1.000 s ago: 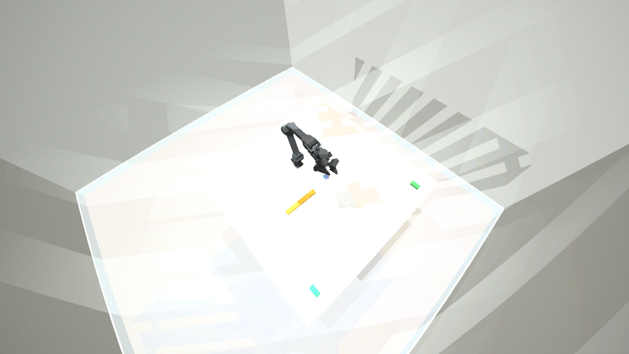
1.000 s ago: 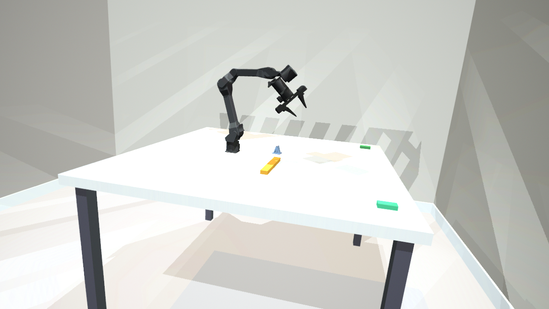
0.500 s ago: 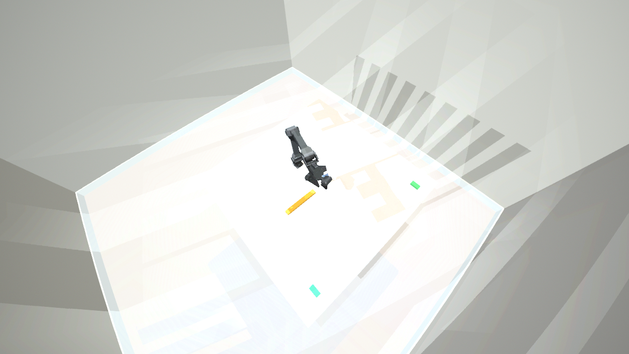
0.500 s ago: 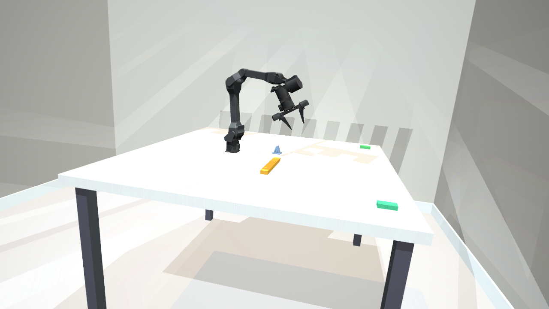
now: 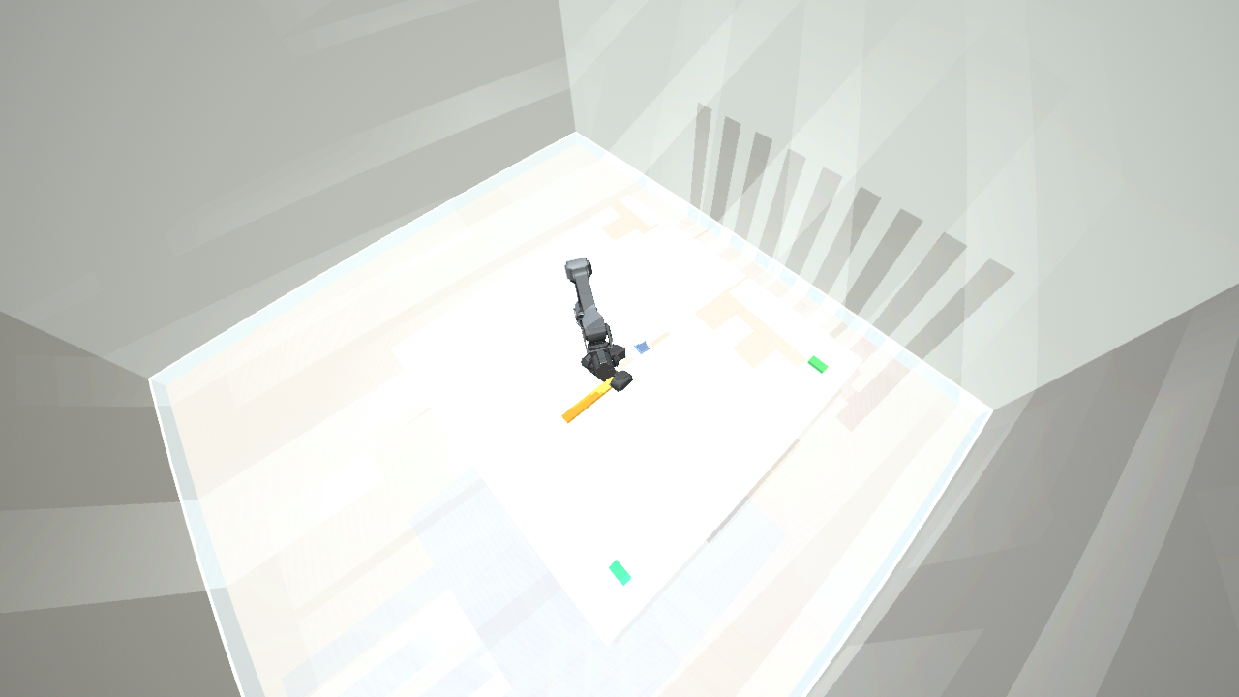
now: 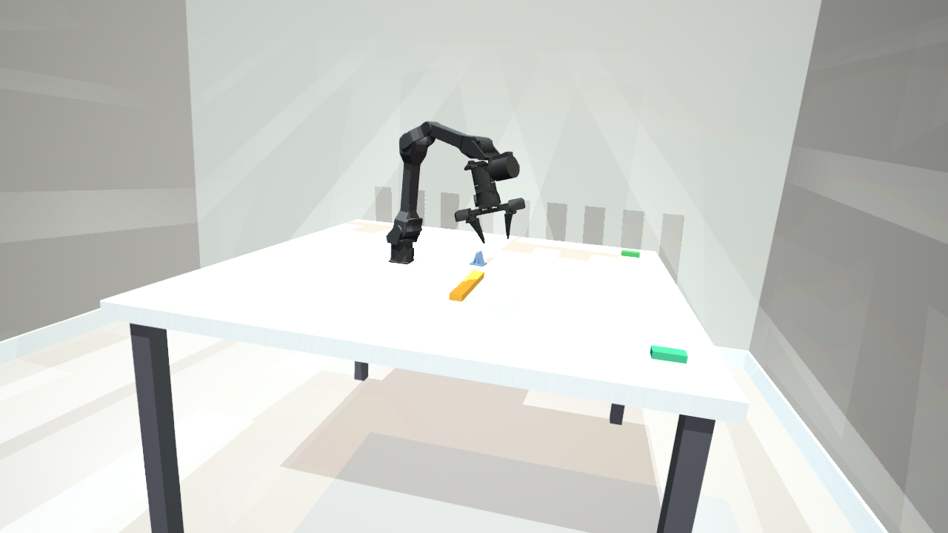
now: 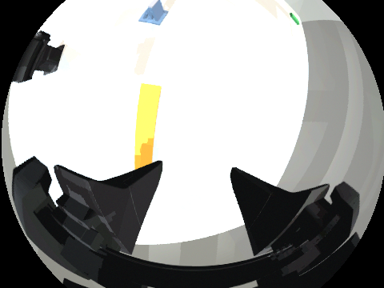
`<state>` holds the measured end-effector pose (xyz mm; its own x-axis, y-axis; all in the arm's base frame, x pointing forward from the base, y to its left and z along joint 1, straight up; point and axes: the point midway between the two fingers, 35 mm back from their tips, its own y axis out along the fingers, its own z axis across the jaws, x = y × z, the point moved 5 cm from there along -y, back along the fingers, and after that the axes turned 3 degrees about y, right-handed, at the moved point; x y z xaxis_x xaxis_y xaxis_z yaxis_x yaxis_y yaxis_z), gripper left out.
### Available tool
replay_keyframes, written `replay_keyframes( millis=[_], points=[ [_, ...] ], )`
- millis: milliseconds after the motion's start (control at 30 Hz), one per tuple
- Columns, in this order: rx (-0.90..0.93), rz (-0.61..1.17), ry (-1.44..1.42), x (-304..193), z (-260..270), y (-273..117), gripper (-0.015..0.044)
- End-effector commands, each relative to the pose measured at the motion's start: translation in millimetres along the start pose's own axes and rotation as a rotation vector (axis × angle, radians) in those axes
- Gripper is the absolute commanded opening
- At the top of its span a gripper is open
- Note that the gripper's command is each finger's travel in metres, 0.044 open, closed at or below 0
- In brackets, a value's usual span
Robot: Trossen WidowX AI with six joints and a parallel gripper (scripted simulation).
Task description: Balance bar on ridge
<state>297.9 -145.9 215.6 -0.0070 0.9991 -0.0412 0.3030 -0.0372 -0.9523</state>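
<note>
A long yellow-orange bar (image 5: 586,404) (image 6: 466,286) (image 7: 148,116) lies flat on the table. The small blue ridge (image 5: 642,348) (image 6: 478,259) (image 7: 154,14) stands on the table beyond one end of the bar, apart from it, with nothing on it. My gripper (image 6: 495,240) (image 7: 196,166) is open and empty, pointing down above the table. In the wrist view the bar runs behind the left finger, whose tip hides its near end. In the top view the arm covers the bar's upper right end.
A green block (image 5: 817,364) (image 6: 630,253) (image 7: 294,18) lies near the far right table corner. A teal-green block (image 5: 619,572) (image 6: 669,354) lies near the front right corner. The arm's base (image 6: 401,252) (image 7: 40,58) stands left of the ridge.
</note>
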Motion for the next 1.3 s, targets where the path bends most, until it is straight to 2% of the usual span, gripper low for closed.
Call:
replay_keyframes(
  millis=[0, 433, 600, 833, 1267],
  points=[
    [0.062, 0.006, 0.016, -17.1, 8.3, 8.6, 0.0315],
    [0.286, -0.011, 0.086, -74.8, 48.7, 36.1, 0.0315],
    [0.289, -0.012, 0.087, -75.7, 51.0, 43.5, 0.0315],
    [0.289, -0.012, 0.087, -74.5, 61.8, 78.6, 0.0315],
    [0.289, -0.012, 0.087, -74.3, 64.9, 89.4, 0.0315]
  ],
)
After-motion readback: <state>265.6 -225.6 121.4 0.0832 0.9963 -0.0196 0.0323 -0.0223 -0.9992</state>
